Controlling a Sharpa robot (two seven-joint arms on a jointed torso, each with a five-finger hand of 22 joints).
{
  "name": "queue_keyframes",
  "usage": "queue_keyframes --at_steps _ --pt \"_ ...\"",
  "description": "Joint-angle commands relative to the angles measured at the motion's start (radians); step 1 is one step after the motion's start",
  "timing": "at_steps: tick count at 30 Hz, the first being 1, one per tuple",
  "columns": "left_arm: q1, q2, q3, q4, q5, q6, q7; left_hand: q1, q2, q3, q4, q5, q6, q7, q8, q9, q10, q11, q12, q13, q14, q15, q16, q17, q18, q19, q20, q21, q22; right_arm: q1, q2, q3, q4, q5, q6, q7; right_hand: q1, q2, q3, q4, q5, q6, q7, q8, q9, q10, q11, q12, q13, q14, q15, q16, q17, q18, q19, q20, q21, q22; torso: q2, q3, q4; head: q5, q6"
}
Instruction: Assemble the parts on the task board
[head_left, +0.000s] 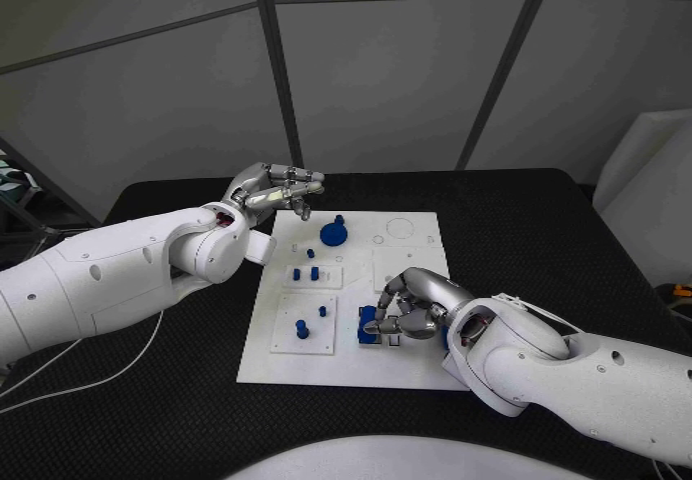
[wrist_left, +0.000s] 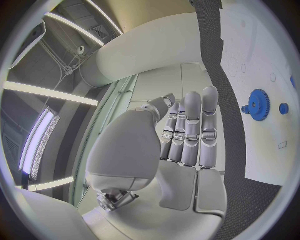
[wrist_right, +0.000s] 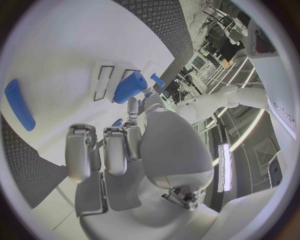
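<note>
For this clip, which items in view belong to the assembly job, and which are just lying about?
Job:
task board
blue gear
small blue pegs
blue part at the right hand
left hand, holding nothing

Lying about:
white cable on the black table

Surface (head_left: 548, 240): black, with a fine textured pattern.
Wall (head_left: 389, 80): pale grey panels split by dark seams, behind the surface.
Ceiling lights (wrist_left: 37, 142): long bright strips overhead.
Cable (head_left: 87, 375): white, trailing off the surface's near left side.

Bare task board (head_left: 411, 262) upper right, blue gear (head_left: 333, 234) possibly blocking left
</note>
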Motion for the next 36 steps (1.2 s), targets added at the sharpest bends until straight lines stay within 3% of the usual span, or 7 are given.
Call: queue_keyframes --at_steps 1,8,17,25,31,36 --pt "0.002 0.001 0.001 0.000 0.003 0.010 0.005 -0.007 0.000 -0.004 -0.001 -0.002 -0.008 0.000 -0.001 -0.001 -0.007 -0.003 0.007 0.001 -0.004 0.001 -0.005 -0.001 -0.002 -0.002 0.006 -0.005 -0.002 0.001 0.005 0.000 -0.001 -0.013 0.043 0.005 0.013 0.001 0.003 -0.008 -0.006 0.001 -0.009 0.006 0.002 0.013 -0.008 -0.001 0.073 0.081 -0.009 0.001 0.141 -0.016 0.039 -0.009 0.003 0.187 0.000 0.0000 0.0004 0.001 0.000" --pt "0.002 0.001 0.001 0.000 0.003 0.010 0.005 -0.007 0.000 -0.004 -0.001 -0.002 -0.008 0.000 -0.001 -0.001 -0.007 -0.003 0.007 0.001 -0.004 0.001 -0.005 -0.001 -0.002 -0.002 0.006 -0.005 -0.002 0.001 0.008 0.000 -0.005 -0.022 0.043 -0.004 0.017 0.001 0.005 -0.011 -0.008 0.004 -0.009 0.008 0.003 0.015 -0.009 0.003 0.076 0.082 -0.010 0.002 0.142 -0.016 0.040 -0.009 0.004 0.189 0.001 0.0002 -0.0008 0.003 -0.001" --pt "0.002 0.000 0.001 0.000 0.003 0.010 0.005 -0.007 0.000 -0.004 -0.001 -0.002 -0.008 0.000 -0.001 -0.001 -0.007 -0.003 0.007 0.001 -0.004 0.001 -0.005 -0.001 -0.002 -0.002 0.006 -0.005 -0.002 0.001 0.006 0.000 -0.023 -0.045 0.018 -0.036 0.023 0.020 0.015 -0.011 -0.001 0.015 -0.017 0.018 0.008 0.020 -0.015 0.011 0.083 0.083 -0.014 0.004 0.147 -0.018 0.045 -0.012 0.008 0.194 0.001 0.0003 -0.0006 0.002 -0.002" --pt "0.002 -0.001 0.001 0.000 0.003 0.010 0.003 -0.007 0.000 -0.004 -0.001 -0.002 -0.008 0.000 -0.001 -0.001 -0.007 -0.003 0.007 0.001 -0.004 0.001 -0.005 -0.001 -0.002 -0.002 0.006 -0.005 -0.002 0.001 0.001 0.000 -0.030 -0.057 0.034 -0.043 0.039 0.027 0.024 -0.019 0.001 0.013 -0.020 0.020 0.010 0.022 -0.018 0.014 0.087 0.083 -0.017 0.004 0.147 -0.018 0.045 -0.015 0.008 0.194 0.001 0.0007 -0.0010 0.003 -0.005" --pt "0.002 0.000 0.001 -0.001 0.003 0.011 0.002 -0.007 0.000 -0.004 -0.001 -0.002 -0.008 0.000 -0.001 -0.001 -0.007 -0.003 0.007 0.001 -0.004 0.001 -0.005 -0.001 -0.002 -0.002 0.006 -0.005 -0.002 0.001 0.003 0.000 -0.030 -0.053 0.084 -0.032 0.038 0.019 0.019 -0.020 -0.018 0.008 -0.017 0.018 0.010 0.020 -0.016 0.008 0.084 0.082 -0.016 0.002 0.143 -0.016 0.041 -0.016 0.004 0.191 0.001 0.0006 -0.0010 0.002 -0.005" --pt "0.002 0.000 0.001 -0.002 0.003 0.011 0.001 -0.006 0.000 -0.004 -0.002 -0.002 -0.009 0.001 -0.002 -0.001 -0.009 -0.002 0.008 0.001 -0.004 0.001 -0.004 -0.002 -0.002 -0.001 0.006 -0.007 -0.003 0.001 0.004 0.000 -0.032 -0.042 0.108 -0.021 0.015 -0.003 0.002 -0.010 -0.044 -0.002 -0.008 0.015 0.010 0.016 -0.009 0.001 0.080 0.081 -0.012 -0.002 0.137 -0.014 0.033 -0.013 -0.003 0.182 0.000 0.0004 -0.0006 0.002 -0.005"
